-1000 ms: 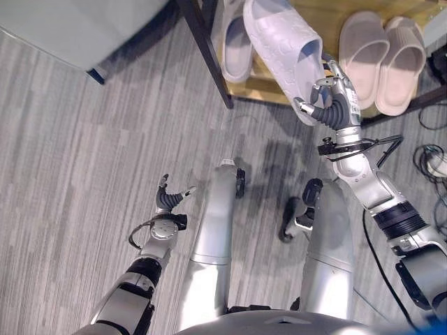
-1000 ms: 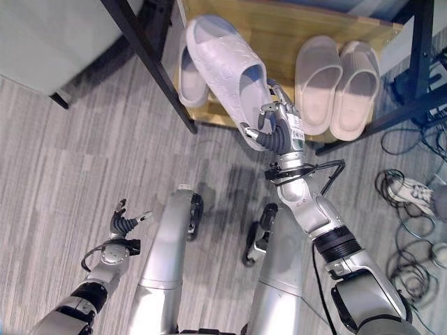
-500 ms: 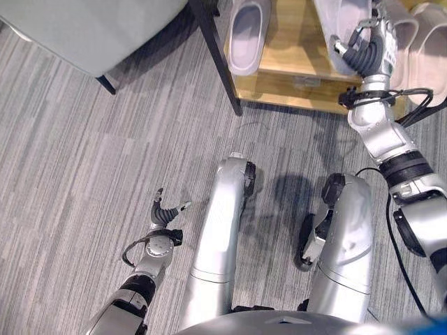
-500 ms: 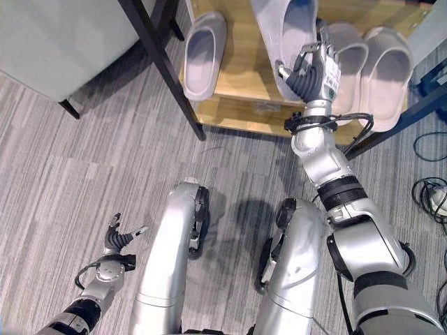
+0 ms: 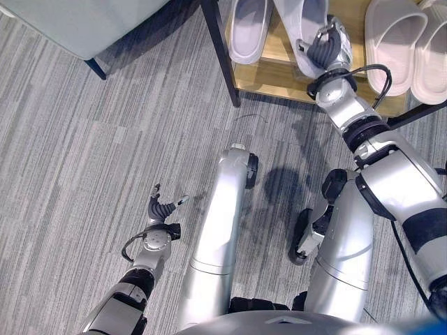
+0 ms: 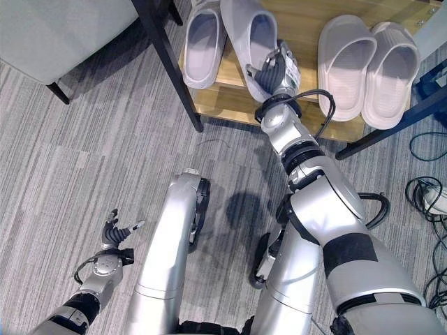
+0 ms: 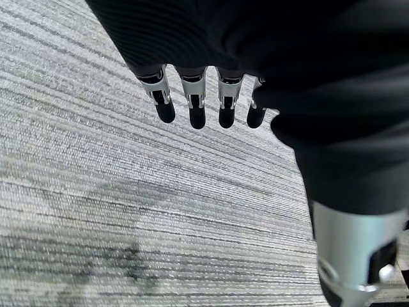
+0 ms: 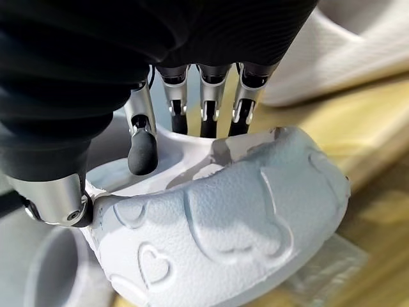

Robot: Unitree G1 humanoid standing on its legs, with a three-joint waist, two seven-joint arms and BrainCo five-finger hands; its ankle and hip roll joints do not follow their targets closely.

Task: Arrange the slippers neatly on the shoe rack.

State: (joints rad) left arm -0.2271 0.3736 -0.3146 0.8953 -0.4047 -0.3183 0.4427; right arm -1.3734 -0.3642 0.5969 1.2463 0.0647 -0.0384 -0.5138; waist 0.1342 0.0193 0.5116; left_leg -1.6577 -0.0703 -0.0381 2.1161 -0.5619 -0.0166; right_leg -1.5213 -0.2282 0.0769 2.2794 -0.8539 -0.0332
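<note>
Wooden shelf [image 6: 311, 24]: holds grey slipper [image 6: 200, 38] and beige pair [image 6: 367, 56].
Held slipper [image 6: 251, 35]: heel pinched by right hand [image 6: 276, 70], just beside its mate.
Contact: sole seemingly touching the board.
Placement: square it parallel, toes level, before release.
Left hand [image 5: 162, 209]: relaxed, empty, over carpet.

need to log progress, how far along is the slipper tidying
Done: a beige pair lies side by side on the wooden shelf, and one pale slipper sits at its left end. In hand: the right hand grips the heel of the second pale slipper, over the shelf beside its mate. Left: set it down straight and let go. The left hand is open over the carpet.
</note>
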